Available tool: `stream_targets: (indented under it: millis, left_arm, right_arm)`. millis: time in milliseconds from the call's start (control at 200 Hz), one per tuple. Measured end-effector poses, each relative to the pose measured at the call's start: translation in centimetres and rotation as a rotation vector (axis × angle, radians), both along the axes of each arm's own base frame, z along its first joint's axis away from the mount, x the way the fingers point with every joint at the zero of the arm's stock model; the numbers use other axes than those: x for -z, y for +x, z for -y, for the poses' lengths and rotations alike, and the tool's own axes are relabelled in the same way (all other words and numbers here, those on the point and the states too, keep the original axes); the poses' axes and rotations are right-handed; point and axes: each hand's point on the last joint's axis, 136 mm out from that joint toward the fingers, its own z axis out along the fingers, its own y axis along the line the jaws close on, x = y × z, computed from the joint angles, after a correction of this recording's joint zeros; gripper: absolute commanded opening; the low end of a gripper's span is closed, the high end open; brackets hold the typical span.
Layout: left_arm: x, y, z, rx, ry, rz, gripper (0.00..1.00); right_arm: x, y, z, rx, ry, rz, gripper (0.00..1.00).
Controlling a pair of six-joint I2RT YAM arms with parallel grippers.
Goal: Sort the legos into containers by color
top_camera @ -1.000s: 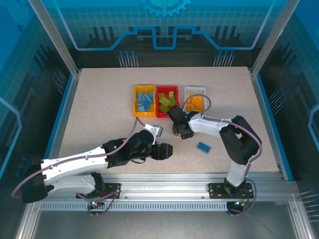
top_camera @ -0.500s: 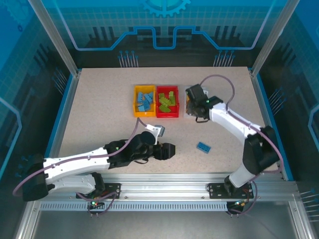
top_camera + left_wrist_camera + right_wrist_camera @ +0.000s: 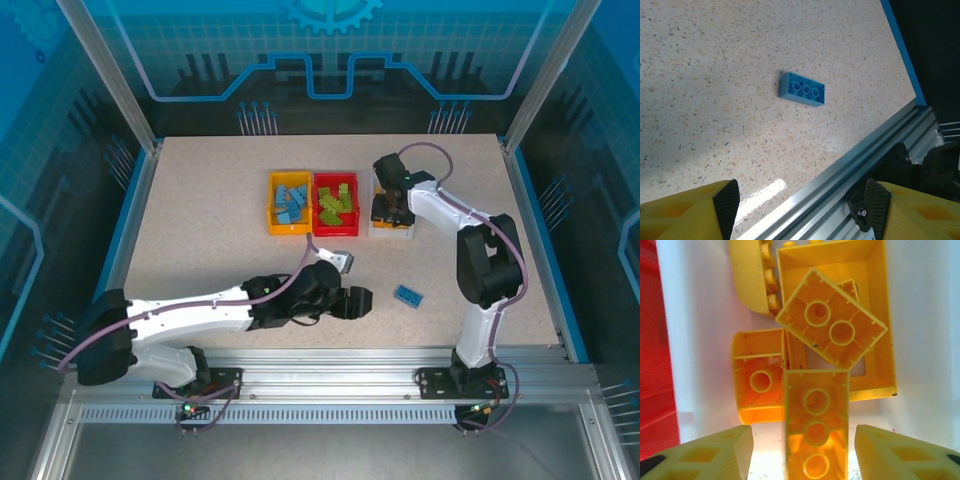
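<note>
– Top external view, near edge first: how does the left gripper (image 3: 360, 300) stand?
– Its yellow fingers with black pads are spread wide with nothing between them. It hangs well above the speckled table (image 3: 200, 220), close to the aluminium rail (image 3: 840, 180).
– And the loose piece?
– One blue brick (image 3: 407, 295) lies alone on the table, near those fingers and to their right. The left wrist view shows it hollow side up, with three round tubes visible. Its long axis runs roughly left to right.
– Farther back?
– Three glossy rectangular bins sit side by side, long sides running front to back. The yellow-orange bin (image 3: 290, 230) holds blue bricks (image 3: 292, 205) and the red bin (image 3: 336, 231) holds green bricks (image 3: 337, 203). The translucent white bin (image 3: 398, 232) holds yellow bricks (image 3: 831, 325).
– The right gripper (image 3: 390, 208)?
– It hangs over the white bin, fingers parted either side of a long yellow brick (image 3: 815, 430), with clear gaps and no pinch. That brick lies hollow side up, its long axis in line with the fingers.
</note>
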Motion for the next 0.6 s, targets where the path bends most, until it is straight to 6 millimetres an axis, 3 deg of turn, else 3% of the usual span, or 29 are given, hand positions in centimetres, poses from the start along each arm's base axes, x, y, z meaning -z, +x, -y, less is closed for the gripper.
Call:
stream_targets:
  millis: [165,305,445,600]
  left_arm:
    - [1.1,0.3,2.3,-0.026,0.013,-0.095,0.71]
    - [1.8,0.5,5.3,-0.066,0.020,-0.221,0.71]
    - [2.5,1.2,8.4,-0.140,0.052,-0.352,0.71]
    - [4.1,1.8,10.5,-0.254,0.079,-0.493,0.73]
  right_arm:
    - [-2.8,-0.7,0.3,-0.012,0.007,0.034,0.68]
    - [-9.1,-2.3,1.1,-0.016,0.035,0.155,0.70]
    - [-15.7,-6.1,2.9,-0.010,0.068,0.307,0.72]
    - [-19.8,-10.7,4.8,-0.004,0.099,0.410,0.73]
